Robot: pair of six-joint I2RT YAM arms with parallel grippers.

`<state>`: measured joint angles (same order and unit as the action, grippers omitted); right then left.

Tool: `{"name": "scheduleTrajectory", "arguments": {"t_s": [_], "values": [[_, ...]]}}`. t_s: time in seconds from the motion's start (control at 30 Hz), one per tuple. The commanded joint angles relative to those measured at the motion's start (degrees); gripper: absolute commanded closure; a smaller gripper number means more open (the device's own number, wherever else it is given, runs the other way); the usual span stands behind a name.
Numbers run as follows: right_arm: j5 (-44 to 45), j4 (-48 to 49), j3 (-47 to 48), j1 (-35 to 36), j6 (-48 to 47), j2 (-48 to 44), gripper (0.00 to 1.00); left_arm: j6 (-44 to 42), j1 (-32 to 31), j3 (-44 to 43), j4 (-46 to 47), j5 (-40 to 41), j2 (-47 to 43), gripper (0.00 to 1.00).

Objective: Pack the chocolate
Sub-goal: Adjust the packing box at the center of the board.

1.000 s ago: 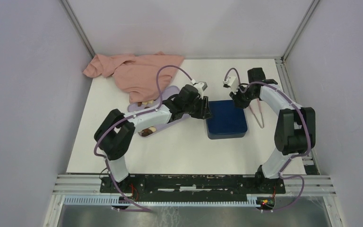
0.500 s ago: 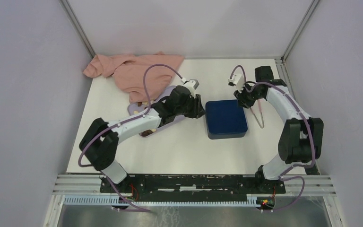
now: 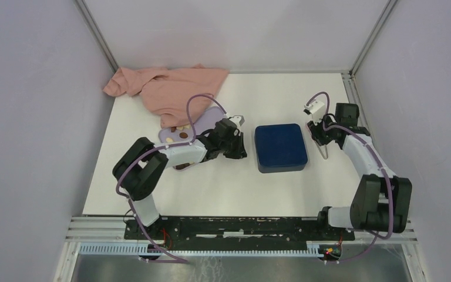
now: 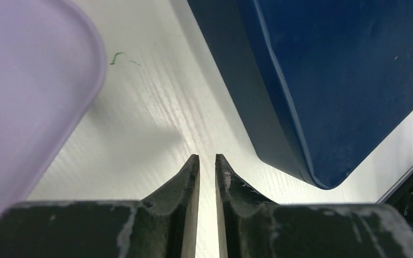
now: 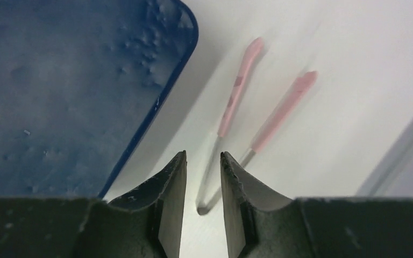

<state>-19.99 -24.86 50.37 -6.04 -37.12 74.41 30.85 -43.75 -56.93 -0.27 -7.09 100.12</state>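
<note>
Left end effector [image 4: 207, 158], right end effector [image 5: 201, 155] now off blue box [image 3: 280, 147]

A white table [image 3: 223, 182] is seen, with a closed dark blue box [image 3: 279, 147] set near its middle. A lilac tray [image 4: 32, 80] is laid just left of the box, and a pink cloth [image 3: 170, 88] is heaped beyond the box, well to its left. Pink-tipped tongs [image 5: 231, 115] are laid just right of the box.
</note>
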Motion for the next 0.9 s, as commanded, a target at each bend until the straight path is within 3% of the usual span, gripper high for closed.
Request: {"name": "scheduleTrajectory", "arguments": {"t_s": [0.0, 0.4, 0.53, 0.7, 0.87], "values": [[-3.79, 3.66, 1.63, 0.29, 4.13, 7.17, 0.67, 3.08, -1.65, -1.86, 6.30, -3.68, 2.17, 0.77], [-20.09, -4.85, 13.90, 5.73, 3.10, 21.81, 0.71, 6.37, -8.36, -1.26, 12.82, -4.08, 3.85, 0.77], [-15.80, -8.28, 22.04, 7.69, 4.73, 26.28, 0.70, 7.79, -10.52, -0.86, 16.08, -3.12, 3.47, 0.77], [-5.61, -5.71, 25.70, 4.29, 3.64, 20.60, 0.67, 5.99, -11.22, 2.69, 12.53, 0.39, -2.90, 0.77], [-8.92, -11.28, 26.08, 3.14, -8.33, 9.70, 0.63, -0.78, -11.33, 10.01, 3.17, 8.79, -20.80, 0.76]]}}
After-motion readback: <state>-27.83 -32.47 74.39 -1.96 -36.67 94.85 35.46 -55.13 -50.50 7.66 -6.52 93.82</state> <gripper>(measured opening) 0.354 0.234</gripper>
